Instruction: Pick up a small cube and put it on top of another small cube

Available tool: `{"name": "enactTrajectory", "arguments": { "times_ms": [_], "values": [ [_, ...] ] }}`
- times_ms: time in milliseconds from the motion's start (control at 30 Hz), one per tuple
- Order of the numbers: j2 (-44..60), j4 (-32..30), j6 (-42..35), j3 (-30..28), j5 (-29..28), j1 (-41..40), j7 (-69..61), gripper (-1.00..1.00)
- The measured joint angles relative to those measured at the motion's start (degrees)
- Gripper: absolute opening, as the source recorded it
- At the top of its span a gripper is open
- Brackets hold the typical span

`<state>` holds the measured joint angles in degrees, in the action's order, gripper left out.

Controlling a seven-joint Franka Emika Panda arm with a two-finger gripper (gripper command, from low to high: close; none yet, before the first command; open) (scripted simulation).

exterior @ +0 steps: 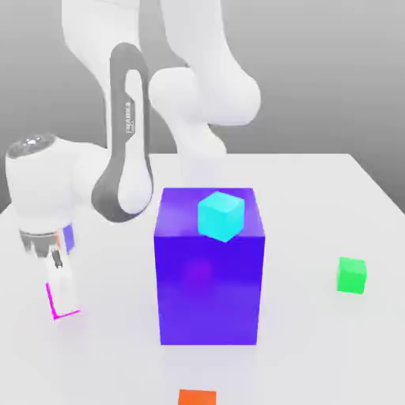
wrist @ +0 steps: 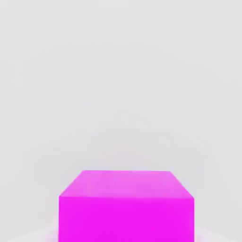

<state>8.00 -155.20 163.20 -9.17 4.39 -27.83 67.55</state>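
One white robot arm is reaching down at the exterior view's lower left, its jaws gripping the small bright magenta-pink cube low over the white tabletop. Well apart, at right, the small bright green cube is sitting. Between them a big purple block is carrying a cyan cube; an orange cube is lying at the bottom edge.

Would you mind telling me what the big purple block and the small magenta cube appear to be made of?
Both are simulator renders, so this is only a guess. The big purple block looks like smooth, slightly glossy plastic: flat colour with a soft sheen on its front face. The small magenta cube looks like matte plastic: uniform colour, crisp edges, no grain or highlights.
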Motion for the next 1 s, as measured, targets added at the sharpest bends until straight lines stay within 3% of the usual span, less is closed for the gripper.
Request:
{"name": "enactTrajectory", "arguments": {
  "times_ms": [367, 433, 667, 1000],
  "values": [
    [-7.93, 9.2, 3.53, 1.46, -5.6, 0.25, 2.11, -1.0],
    [-9.11, 9.62, 3.38, 3.93, -6.41, -0.84, 6.07, -1.0],
    [-12.69, 9.31, 1.44, 12.92, -8.59, 13.7, 24.01, -1.0],
    [-15.59, 6.71, -2.21, 29.14, -9.27, 25.34, 50.87, -1.0]
  ]
}}
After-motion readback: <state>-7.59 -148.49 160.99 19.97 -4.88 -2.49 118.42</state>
